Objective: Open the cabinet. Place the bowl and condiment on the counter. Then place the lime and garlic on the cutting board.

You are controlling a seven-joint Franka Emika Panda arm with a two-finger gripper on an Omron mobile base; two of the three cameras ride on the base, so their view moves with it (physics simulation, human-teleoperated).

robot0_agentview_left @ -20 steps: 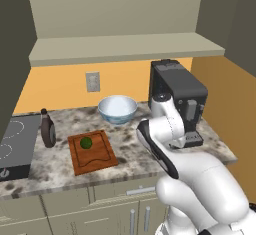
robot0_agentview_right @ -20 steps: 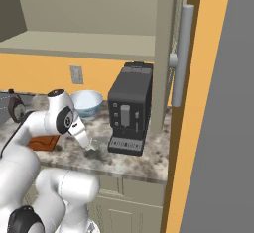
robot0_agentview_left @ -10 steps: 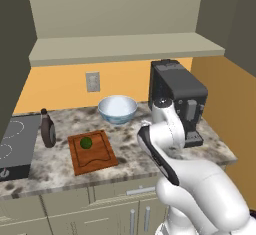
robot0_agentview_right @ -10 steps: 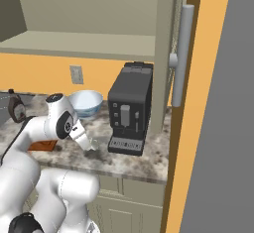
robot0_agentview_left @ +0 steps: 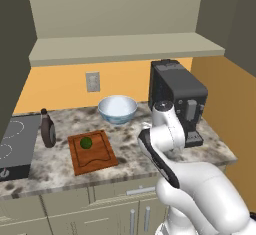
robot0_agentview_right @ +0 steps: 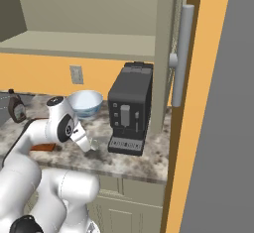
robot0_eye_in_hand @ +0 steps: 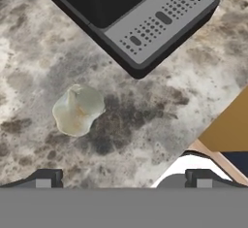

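The whitish garlic lies on the speckled counter in front of the coffee machine, just beyond my open gripper and a little left of its middle. Nothing is between the fingers. The lime sits on the reddish-brown cutting board. Behind the board stands the blue-and-white bowl, with the dark condiment bottle to the left. The cabinet is open with bare shelves; its right door hangs open. In the left base view my own arm hides the gripper.
A black coffee machine stands on the counter's right end, its drip tray close ahead of the hand. The black stovetop is at the far left. The open door's bar handle juts out above the machine on the right.
The hand has eased slightly lower and closer to the coffee machine's front. The jaws stay wide. Bowl, bottle, lime and board have not moved.
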